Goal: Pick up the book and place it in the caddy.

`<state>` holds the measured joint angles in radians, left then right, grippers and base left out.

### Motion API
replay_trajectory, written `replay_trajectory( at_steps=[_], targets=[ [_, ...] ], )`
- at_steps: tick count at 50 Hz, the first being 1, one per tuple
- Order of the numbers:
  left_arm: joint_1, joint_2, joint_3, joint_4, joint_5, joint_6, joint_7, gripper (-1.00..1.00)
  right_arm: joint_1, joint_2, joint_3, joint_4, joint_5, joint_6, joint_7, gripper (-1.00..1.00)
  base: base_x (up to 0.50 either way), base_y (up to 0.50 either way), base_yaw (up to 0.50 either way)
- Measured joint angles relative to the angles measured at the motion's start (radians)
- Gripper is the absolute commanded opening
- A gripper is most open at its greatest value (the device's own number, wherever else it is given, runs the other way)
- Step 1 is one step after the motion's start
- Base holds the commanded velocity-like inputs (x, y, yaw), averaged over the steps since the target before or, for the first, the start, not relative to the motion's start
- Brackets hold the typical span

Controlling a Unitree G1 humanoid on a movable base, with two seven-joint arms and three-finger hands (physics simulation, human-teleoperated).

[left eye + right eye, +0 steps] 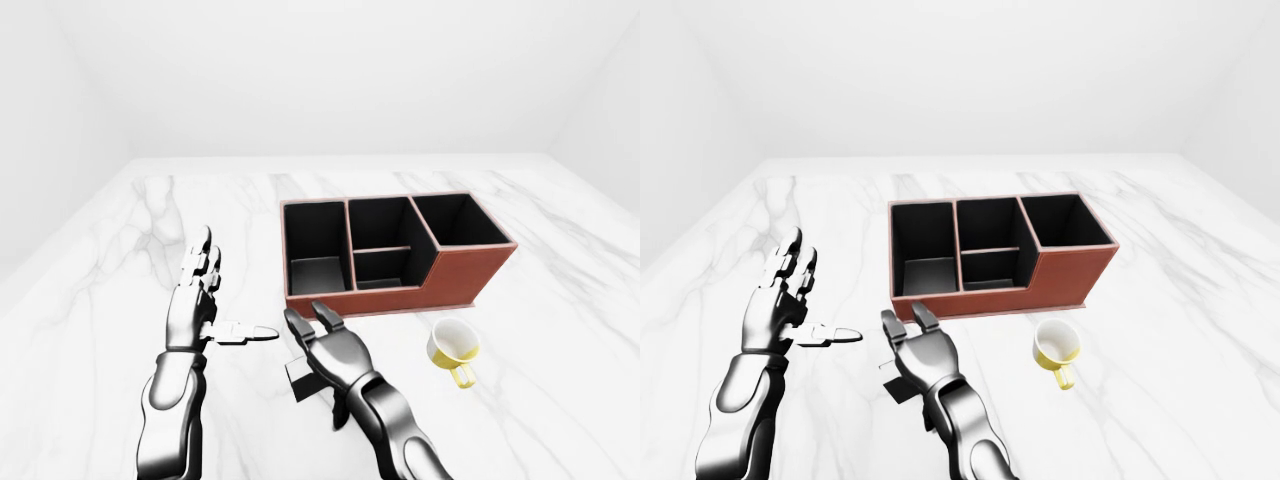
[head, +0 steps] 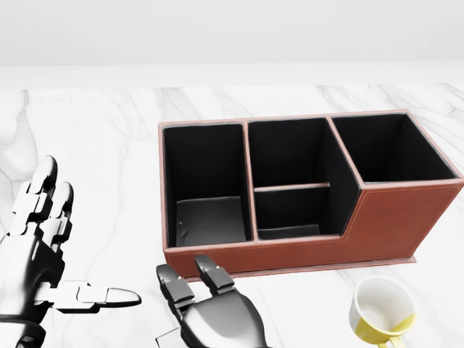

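Note:
The brown caddy [image 2: 377, 217] with black compartments stands right of centre in the head view, all compartments showing bare floors. A small dark book [image 1: 299, 380] lies on the marble, mostly hidden under my right hand [image 1: 322, 338]. That hand hovers over it with its fingers stretched toward the caddy's near wall, open, not closed round the book. Only a corner of the book [image 2: 165, 338] shows in the head view. My left hand [image 2: 49, 239] stands open at the left, palm inward, thumb pointing right.
A yellow-and-white mug [image 2: 378, 310] sits on the marble table [image 2: 94, 145] at the bottom right, just below the caddy's low brown wall. White walls rise beyond the table's far edge.

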<state>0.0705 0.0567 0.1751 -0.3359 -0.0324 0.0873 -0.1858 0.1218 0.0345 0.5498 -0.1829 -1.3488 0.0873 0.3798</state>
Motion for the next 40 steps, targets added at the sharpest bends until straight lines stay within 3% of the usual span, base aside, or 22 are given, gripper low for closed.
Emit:
replay_trajectory(
  at_steps=[23, 24, 25, 40],
  targets=[
    [0.004, -0.002, -0.001, -0.010, 0.001, 0.000, -0.002, 1.00, -0.012, 0.006, -0.002, 0.081, -0.008, 0.000, -0.047, 0.98, 0.00, 0.00, 0.00],
    [0.004, -0.002, -0.001, -0.010, 0.001, 0.000, -0.002, 1.00, -0.013, 0.007, -0.002, 0.084, -0.008, 0.000, -0.050, -0.38, 0.00, 0.00, 0.00],
    [0.004, -0.002, -0.001, -0.010, 0.001, 0.000, -0.002, 1.00, -0.015, 0.007, -0.003, 0.084, -0.010, 0.000, -0.055, -1.00, 0.00, 0.00, 0.00],
    [0.002, -0.002, -0.002, -0.007, 0.001, 0.000, -0.001, 1.00, -0.025, 0.011, -0.004, 0.099, -0.017, 0.000, -0.050, -1.00, 0.00, 0.00, 0.00]
  ],
)
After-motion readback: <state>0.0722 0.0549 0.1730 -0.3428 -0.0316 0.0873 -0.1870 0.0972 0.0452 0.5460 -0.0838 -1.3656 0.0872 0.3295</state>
